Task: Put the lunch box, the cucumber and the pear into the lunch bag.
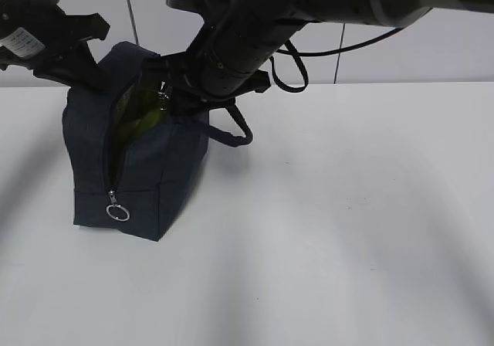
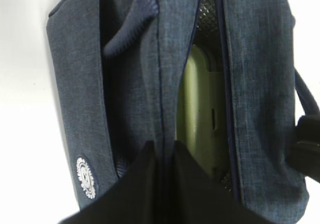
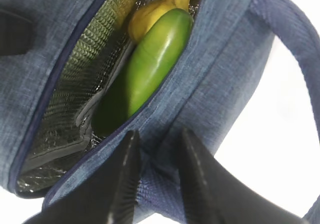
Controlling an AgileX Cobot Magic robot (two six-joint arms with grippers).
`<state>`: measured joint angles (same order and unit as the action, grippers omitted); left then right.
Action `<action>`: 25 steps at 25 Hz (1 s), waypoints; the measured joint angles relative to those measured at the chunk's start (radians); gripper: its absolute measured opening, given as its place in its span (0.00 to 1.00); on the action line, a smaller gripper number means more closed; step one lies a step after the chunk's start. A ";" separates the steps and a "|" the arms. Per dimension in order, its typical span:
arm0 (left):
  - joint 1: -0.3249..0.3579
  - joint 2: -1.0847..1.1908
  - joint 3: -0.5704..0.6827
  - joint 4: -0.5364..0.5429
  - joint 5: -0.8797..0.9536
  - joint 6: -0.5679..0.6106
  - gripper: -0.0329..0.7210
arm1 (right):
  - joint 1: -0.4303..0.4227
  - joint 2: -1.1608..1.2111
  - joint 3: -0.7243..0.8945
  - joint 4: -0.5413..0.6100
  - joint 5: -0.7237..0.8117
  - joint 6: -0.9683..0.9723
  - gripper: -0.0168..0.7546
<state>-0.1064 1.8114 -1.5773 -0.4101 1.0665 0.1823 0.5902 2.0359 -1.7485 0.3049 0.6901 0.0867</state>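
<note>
the lunch bag [image 1: 131, 168] stands unzipped on the white table [image 1: 347, 230]. inside it lie the cucumber [image 3: 150, 64], the pear [image 3: 155, 9] behind it, and the lunch box [image 2: 200, 119] with its green lid. the left gripper [image 2: 162, 159] is clamped on the bag's opening edge. the right gripper [image 3: 157, 169] is still closing on the bag's other fabric edge

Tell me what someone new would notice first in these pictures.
The dark navy lunch bag standing unzipped at the table's left, both arms crowded over it. Through its opening lies the green cucumber with the yellow pear behind it, against silver lining. The left wrist view shows the lunch box with its pale green lid inside.
</note>
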 joint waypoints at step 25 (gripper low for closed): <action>0.000 0.000 0.000 -0.006 -0.001 0.000 0.04 | 0.000 0.051 -0.004 0.106 -0.012 -0.087 0.08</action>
<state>-0.1064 1.8114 -1.5773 -0.4159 1.0653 0.1823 0.5902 2.0869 -1.7522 0.4108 0.6779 0.0000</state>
